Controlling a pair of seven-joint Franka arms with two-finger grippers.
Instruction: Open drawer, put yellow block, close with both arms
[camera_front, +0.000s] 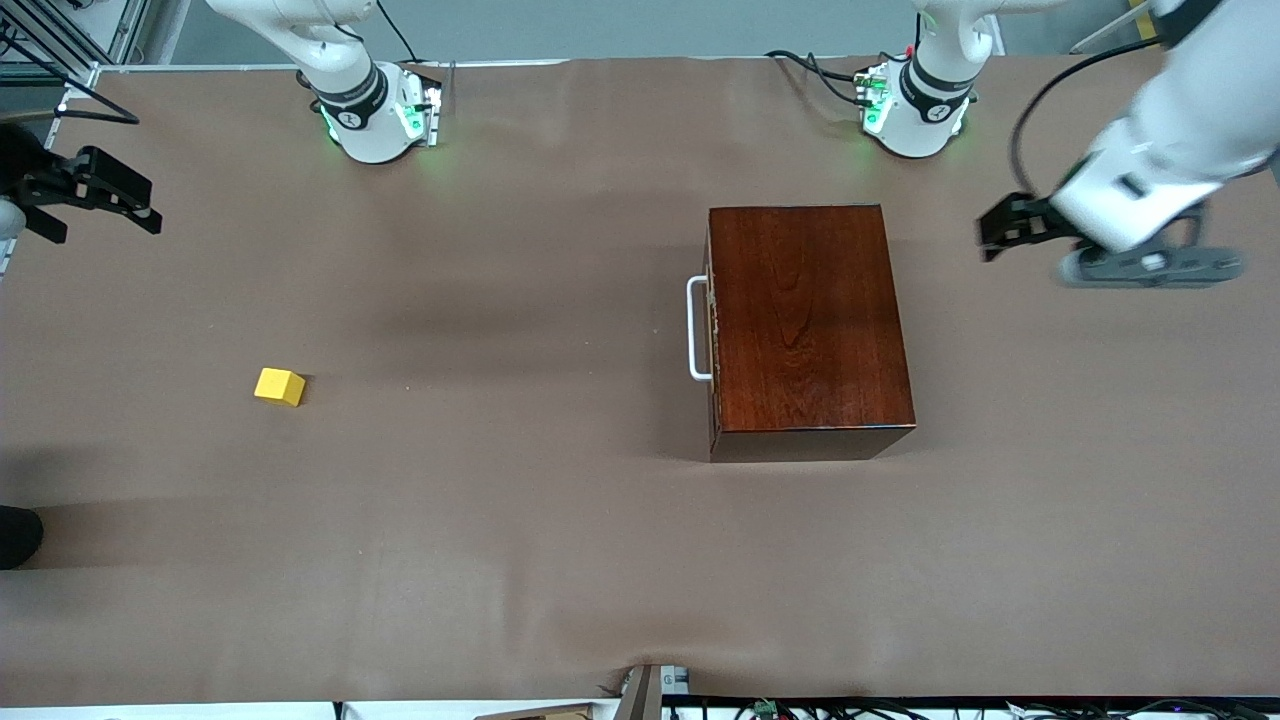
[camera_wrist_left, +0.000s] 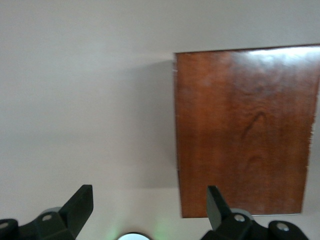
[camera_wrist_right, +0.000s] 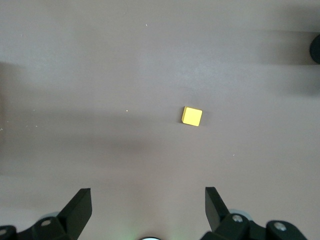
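Yellow block (camera_front: 279, 386) untouched, drawer (camera_front: 711, 330) closed — you've got every step left; left end effector (camera_front: 1003, 232) and right end effector (camera_front: 100, 195) both spread, well clear.

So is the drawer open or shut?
Shut. The drawer sits flush in the wooden box; only its white handle sticks out.

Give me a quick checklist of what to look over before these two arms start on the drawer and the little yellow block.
1. Drawer shut, white handle free: ok.
2. Yellow block lying alone on the table, toward the right arm's end: ok.
3. Left pincer open, holding nothing, up beside the wooden box: ok.
4. Right pincer open, holding nothing, at the table's edge: ok.
5. Whether the drawer is empty inside: cannot tell.
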